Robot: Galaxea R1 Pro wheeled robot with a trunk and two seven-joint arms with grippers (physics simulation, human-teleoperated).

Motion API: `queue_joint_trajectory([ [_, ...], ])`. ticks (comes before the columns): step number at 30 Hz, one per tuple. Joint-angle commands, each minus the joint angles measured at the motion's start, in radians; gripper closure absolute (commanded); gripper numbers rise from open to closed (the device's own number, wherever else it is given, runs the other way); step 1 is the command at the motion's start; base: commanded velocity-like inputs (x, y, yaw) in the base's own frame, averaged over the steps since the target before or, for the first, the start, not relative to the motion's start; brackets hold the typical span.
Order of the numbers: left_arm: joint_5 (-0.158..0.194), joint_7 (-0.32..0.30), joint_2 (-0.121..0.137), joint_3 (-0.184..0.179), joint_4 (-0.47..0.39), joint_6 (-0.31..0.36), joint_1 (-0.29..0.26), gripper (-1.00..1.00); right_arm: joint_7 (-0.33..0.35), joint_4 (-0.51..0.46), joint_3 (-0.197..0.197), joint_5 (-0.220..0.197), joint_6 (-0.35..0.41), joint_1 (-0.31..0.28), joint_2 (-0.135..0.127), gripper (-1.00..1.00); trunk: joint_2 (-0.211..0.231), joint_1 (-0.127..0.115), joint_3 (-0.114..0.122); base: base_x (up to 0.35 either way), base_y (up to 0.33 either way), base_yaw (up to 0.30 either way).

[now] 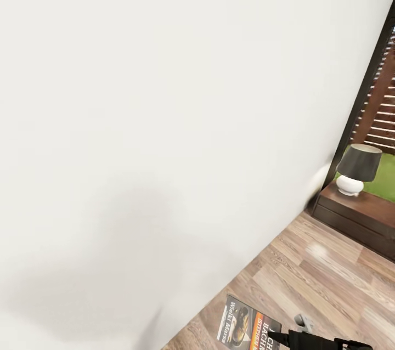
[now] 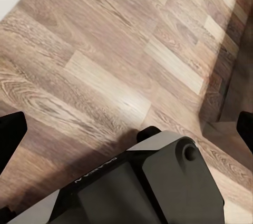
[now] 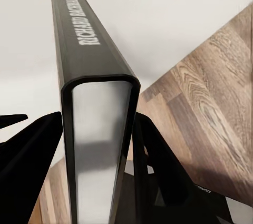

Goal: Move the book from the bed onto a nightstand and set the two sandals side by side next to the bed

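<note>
Book [image 3: 97, 129] clamped edge-on between the right gripper's [image 3: 100, 166] black fingers [image 3: 31, 155], spine up, held above the wood-plank floor [image 1: 323, 278] beside the white wall [image 1: 164, 119]. Nightstand [image 1: 365, 218] with its lamp [image 1: 356, 169] sits well beyond the book. Left gripper's [image 2: 126, 132] fingertips stand wide apart, grasping nothing.
</note>
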Motion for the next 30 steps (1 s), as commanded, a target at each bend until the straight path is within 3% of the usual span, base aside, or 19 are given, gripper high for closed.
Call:
queue_joint_trajectory([
  [1,0.004,0.000,0.001,-0.008,0.001,-0.007,-0.001,-1.00,0.002,0.002,-0.009,0.004,0.010,-0.002,-0.001,1.00,-0.002,0.001,-0.002,0.000,0.000,-0.212],
  [9,0.003,0.000,0.001,-0.008,0.001,-0.007,-0.001,-1.00,0.002,0.002,-0.009,0.004,0.010,-0.002,0.000,1.00,-0.002,0.001,-0.002,0.005,0.000,-0.212],
  [19,0.003,0.001,0.001,-0.008,0.000,-0.007,-0.001,-1.00,0.002,0.002,-0.009,0.004,0.010,-0.002,-0.001,1.00,-0.002,0.001,-0.002,0.178,0.000,-0.212],
  [30,0.004,0.002,0.001,-0.008,0.001,-0.008,-0.001,-1.00,0.002,0.002,-0.009,0.004,0.010,-0.002,0.000,1.00,-0.002,0.001,-0.002,0.008,0.000,-0.212],
])
